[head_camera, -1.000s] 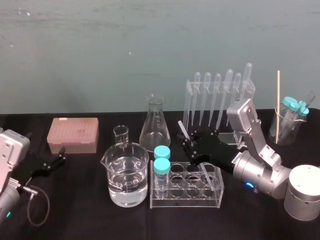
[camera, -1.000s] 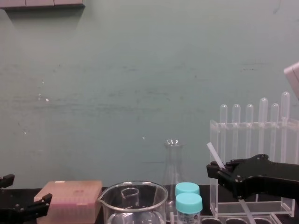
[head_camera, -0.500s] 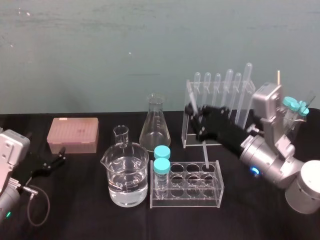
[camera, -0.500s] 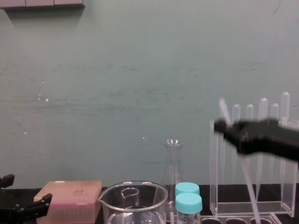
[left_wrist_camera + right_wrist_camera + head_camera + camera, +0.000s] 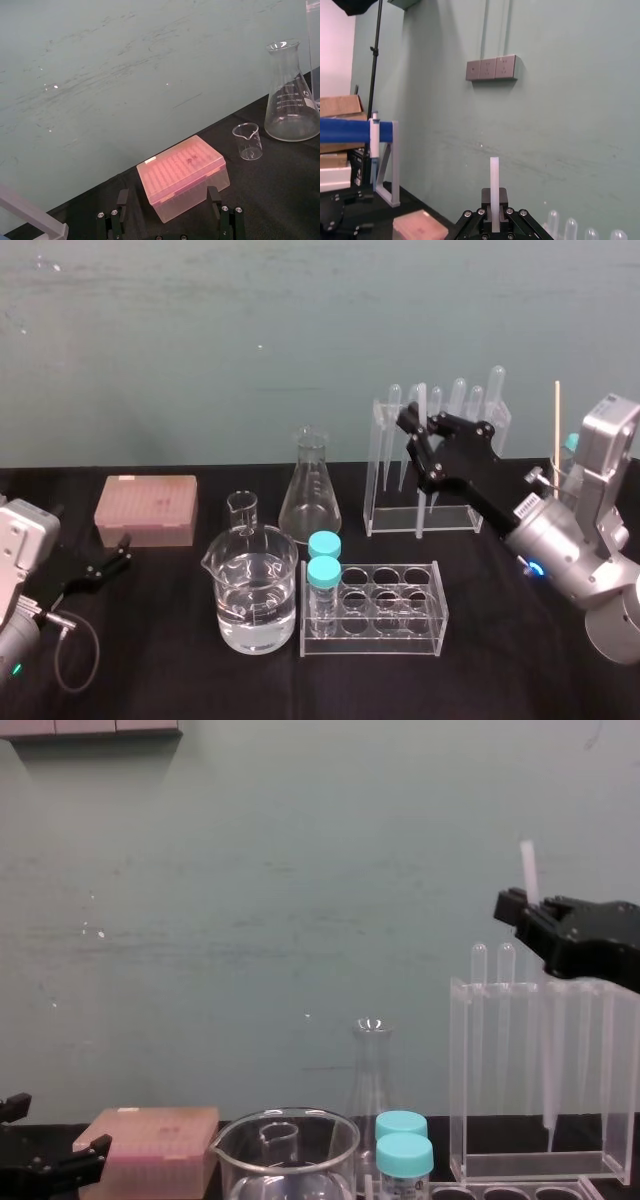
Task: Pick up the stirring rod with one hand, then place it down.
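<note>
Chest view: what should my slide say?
Right hand holds the stirring rod nearly upright before the pipette rack.

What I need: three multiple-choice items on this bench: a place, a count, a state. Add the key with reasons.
1. Where is the stirring rod?
A. Lying flat, let go.
B. Gripped in the right hand.
C. Gripped in the left hand.

2. How many teal-capped vials stand in the low front rack?
A. One.
B. Two.
C. Four.

3. The large beaker is:
A. empty.
B. tipped over.
C. upright, holding clear liquid.

Key: 1 B, the rod sticks up from the right hand's closed fingers. 2 B, two teal caps show at the rack's left end. 3 C, liquid fills its lower part. The left hand is parked, open, at the robot's left.
</note>
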Available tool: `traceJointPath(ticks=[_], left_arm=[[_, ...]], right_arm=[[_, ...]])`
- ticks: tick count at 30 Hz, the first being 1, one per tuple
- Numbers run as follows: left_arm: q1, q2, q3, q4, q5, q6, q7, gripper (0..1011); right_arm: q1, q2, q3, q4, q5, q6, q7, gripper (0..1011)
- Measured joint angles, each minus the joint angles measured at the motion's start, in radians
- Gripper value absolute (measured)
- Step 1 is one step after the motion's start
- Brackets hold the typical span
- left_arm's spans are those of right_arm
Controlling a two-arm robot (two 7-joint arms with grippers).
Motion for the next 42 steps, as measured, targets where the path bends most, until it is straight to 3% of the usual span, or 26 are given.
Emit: traceJointPath(ticks=[15,42], left_arm=[[0.0,0.0,0.0,0.0,0.0,0.0,0.0,1000],[0.0,0.0,0.0,0.0,0.0,0.0,0.0,1000]], right_arm=[[-0.067,0.013,0.056,-0.031,-0.026,0.02,-0.009,68],[-0.064,0.014,0.052,-0.028,-0.024,0.019,-0.009,69]])
